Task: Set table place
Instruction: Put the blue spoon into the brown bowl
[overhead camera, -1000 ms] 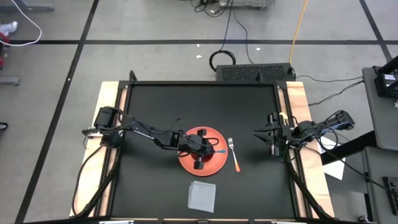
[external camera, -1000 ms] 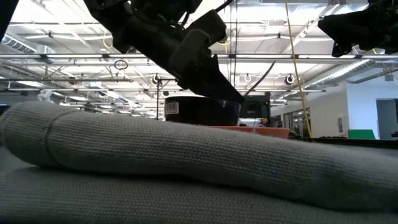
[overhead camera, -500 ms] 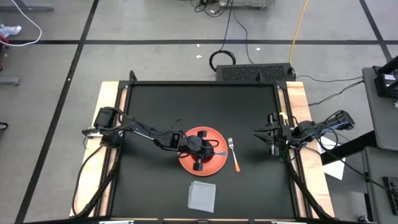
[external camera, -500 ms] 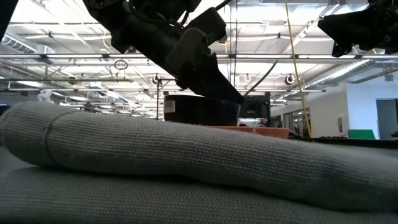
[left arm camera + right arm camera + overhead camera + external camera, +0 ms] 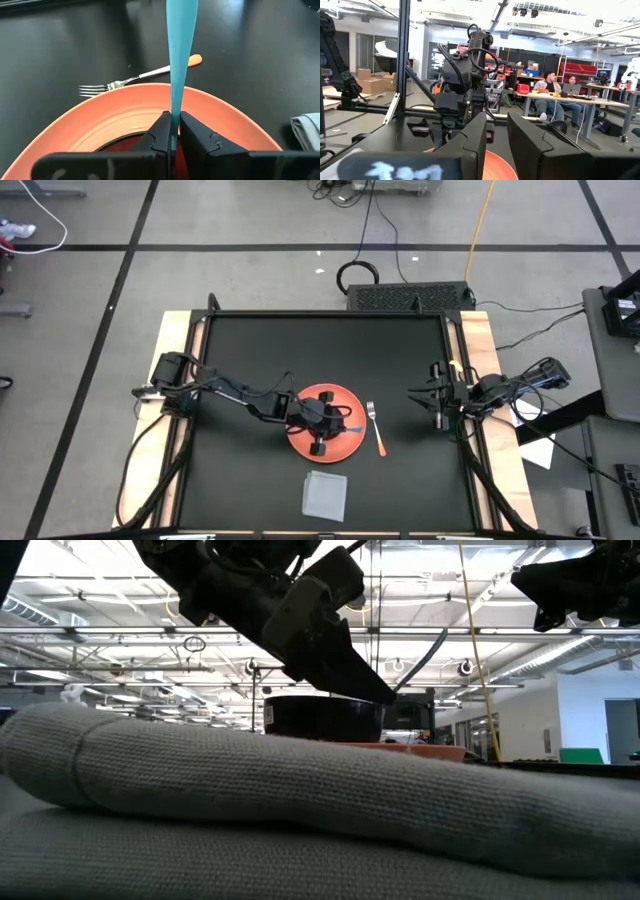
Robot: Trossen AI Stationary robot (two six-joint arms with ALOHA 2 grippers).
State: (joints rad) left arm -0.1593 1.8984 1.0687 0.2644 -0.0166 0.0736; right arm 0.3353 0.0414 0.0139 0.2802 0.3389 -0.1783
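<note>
- Left gripper (image 5: 322,427) over the orange plate (image 5: 341,443), fingers (image 5: 161,131) pressed tight on a thin light-blue handle (image 5: 179,60) — probably a spoon or knife, working end hidden.
- Handle looks stiff, light and smooth; may slip or swing, so better held near the middle, not at the tip.
- Dark bowl (image 5: 322,716) on the plate just under the gripper; likely light but able to slide.
- Fork (image 5: 374,425) with orange handle lying at 3 o'clock of the plate, just beside it, not touching.
- Folded grey napkin (image 5: 325,494) at 6 o'clock of the plate, soft, near the table (image 5: 400,370) front edge.
- Right gripper (image 5: 425,402) waiting at the table's 3 o'clock edge — fingers (image 5: 470,145) apart, nothing held.
</note>
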